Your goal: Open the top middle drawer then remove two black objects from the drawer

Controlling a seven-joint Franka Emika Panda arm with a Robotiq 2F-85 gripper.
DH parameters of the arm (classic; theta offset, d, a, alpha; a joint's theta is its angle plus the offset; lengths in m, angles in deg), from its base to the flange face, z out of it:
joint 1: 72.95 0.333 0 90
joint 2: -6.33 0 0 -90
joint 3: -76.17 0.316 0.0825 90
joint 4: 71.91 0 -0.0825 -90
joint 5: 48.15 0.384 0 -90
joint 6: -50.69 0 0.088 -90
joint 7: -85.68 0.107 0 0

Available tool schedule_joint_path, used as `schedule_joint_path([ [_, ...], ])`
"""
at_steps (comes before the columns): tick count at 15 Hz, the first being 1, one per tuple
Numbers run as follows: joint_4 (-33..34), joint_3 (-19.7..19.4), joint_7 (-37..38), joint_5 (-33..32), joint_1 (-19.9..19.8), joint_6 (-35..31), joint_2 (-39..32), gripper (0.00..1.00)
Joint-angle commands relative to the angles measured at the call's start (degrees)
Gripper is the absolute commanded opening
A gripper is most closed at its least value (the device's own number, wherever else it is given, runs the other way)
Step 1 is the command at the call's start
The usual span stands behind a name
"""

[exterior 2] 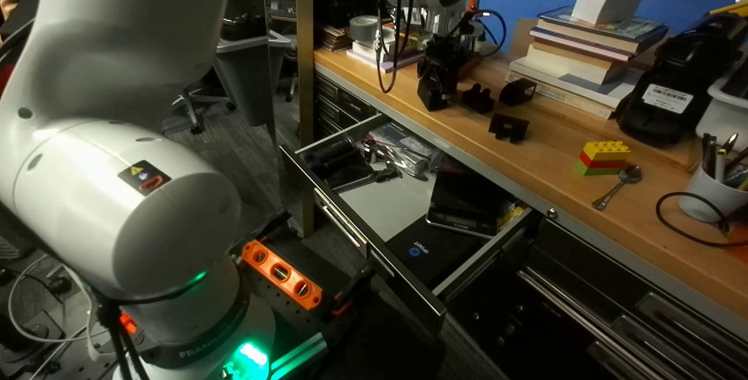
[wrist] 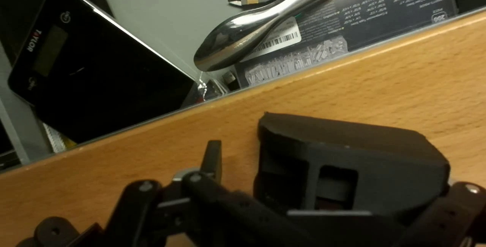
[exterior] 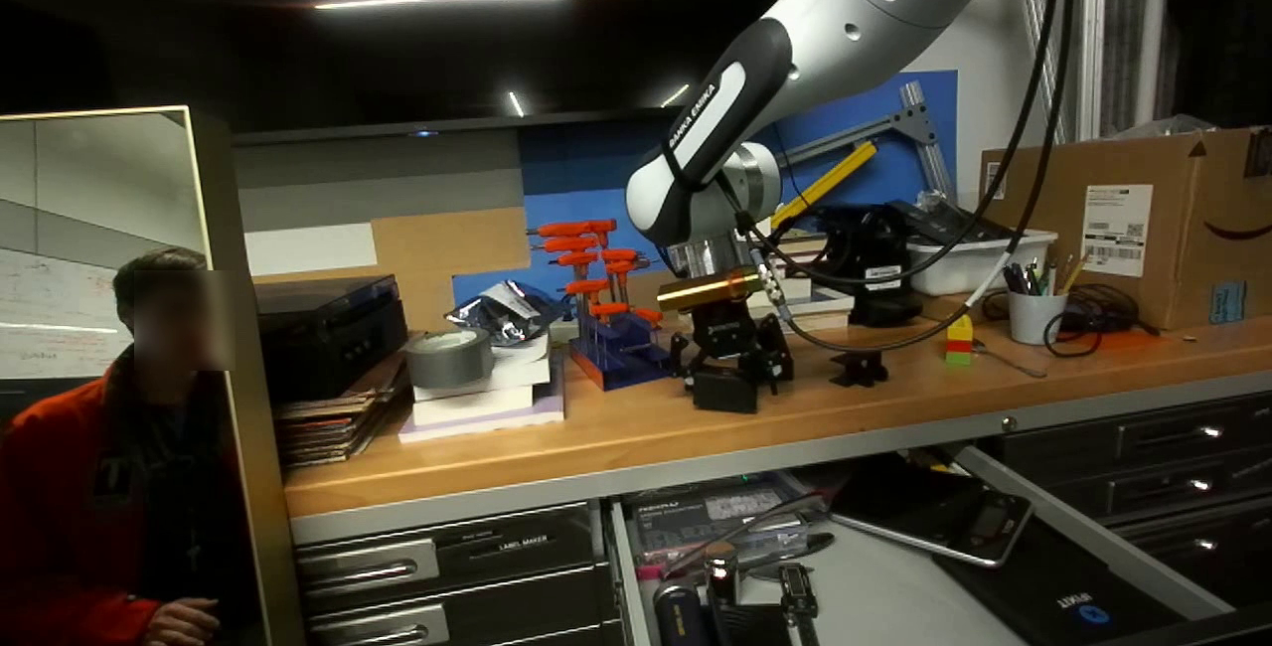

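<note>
The top middle drawer is pulled out, its front showing in an exterior view (exterior 2: pixel 350 231) and its grey inside in another exterior view (exterior: pixel 894 586). A chunky matte black block (wrist: pixel 349 171) with square openings rests on the wooden bench. It also shows in both exterior views (exterior: pixel 725 392) (exterior 2: pixel 431 96). My gripper (exterior: pixel 733 366) is low over the bench, its fingers spread around the block. In the wrist view the left finger (wrist: pixel 212 159) stands apart from the block; the right fingertip is hidden. Other small black pieces (exterior 2: pixel 478 98) (exterior 2: pixel 517 91) (exterior 2: pixel 508 127) sit on the bench nearby.
The drawer holds a black scale (wrist: pixel 114 68), calipers (exterior: pixel 798 596) and a dark pouch (exterior: pixel 1063 566). Behind my gripper stand a red-handled tool rack (exterior: pixel 621 348) and a book stack (exterior 2: pixel 590 58). Toy bricks (exterior 2: pixel 602 158) and a spoon (exterior 2: pixel 619 187) lie farther along.
</note>
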Motion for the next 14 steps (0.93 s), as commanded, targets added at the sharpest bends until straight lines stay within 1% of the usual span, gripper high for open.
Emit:
schedule_joint_path([
  [1, -0.28, -2.91, 7.30, -6.82, 3.38, 1.24, 0.56, 1.00],
  [2, 0.04, -3.45, 9.27, -9.12, 4.14, 1.88, 0.41, 1.00],
  [3, 0.21, -3.17, 9.85, -10.03, 4.11, 2.13, 0.50, 1.00],
  [5, -0.24, -1.90, 9.41, -9.54, 3.21, 1.12, 1.26, 1.00],
  [9, 0.74, -2.66, 12.56, -12.16, 4.19, 2.00, 1.31, 1.00],
  [14, 0.86, -0.25, 9.35, -8.85, 1.82, 0.33, 3.14, 1.00],
])
